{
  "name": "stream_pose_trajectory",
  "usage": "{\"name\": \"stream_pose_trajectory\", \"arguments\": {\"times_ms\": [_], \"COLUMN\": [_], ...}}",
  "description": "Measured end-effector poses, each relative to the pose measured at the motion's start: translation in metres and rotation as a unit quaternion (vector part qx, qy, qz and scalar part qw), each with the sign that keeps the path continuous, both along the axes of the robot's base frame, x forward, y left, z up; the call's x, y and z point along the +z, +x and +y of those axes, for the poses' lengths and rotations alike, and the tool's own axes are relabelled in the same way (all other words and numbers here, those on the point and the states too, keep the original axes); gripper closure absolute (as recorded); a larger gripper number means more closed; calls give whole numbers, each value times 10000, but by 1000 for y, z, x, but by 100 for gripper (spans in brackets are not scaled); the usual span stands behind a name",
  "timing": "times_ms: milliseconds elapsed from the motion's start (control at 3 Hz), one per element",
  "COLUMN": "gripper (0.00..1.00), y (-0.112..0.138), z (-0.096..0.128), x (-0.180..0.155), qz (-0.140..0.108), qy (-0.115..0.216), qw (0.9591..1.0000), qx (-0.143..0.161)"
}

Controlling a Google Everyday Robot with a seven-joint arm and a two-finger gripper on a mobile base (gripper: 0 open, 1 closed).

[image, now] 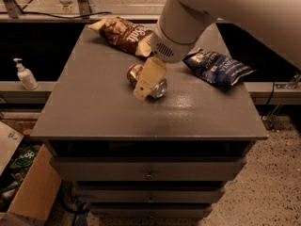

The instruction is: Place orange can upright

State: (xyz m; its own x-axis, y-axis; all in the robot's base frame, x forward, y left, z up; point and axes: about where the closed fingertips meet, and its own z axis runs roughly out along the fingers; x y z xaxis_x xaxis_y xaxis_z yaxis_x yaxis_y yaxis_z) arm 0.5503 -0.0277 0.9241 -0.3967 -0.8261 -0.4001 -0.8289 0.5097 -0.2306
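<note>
The orange can (pixel 159 89) lies on its side near the middle of the grey table (pixel 94 107), its silver end facing front right. It is coppery with silvery patches. My gripper (pixel 144 87) hangs from the large white arm and sits directly over the can; a cream finger (pixel 149 76) covers the can's middle, so only the can's two ends show. I cannot tell whether the gripper touches the can.
A brown snack bag (pixel 123 32) lies at the table's back, just behind the can. A blue snack bag (pixel 218 67) lies to the right. Drawers (pixel 149 173) sit under the tabletop. A soap bottle (pixel 24 74) and a cardboard box (pixel 28 192) are at the left.
</note>
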Motion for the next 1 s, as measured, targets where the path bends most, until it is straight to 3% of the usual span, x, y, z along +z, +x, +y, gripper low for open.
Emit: {"name": "stream_pose_trajectory", "arguments": {"times_ms": [667, 1000], "gripper": [0, 0], "y": [29, 37], "z": [54, 66], "x": [-43, -64], "qz": [517, 731], "qy": [27, 37], "qw": [9986, 9971], "qx": [-90, -229]}}
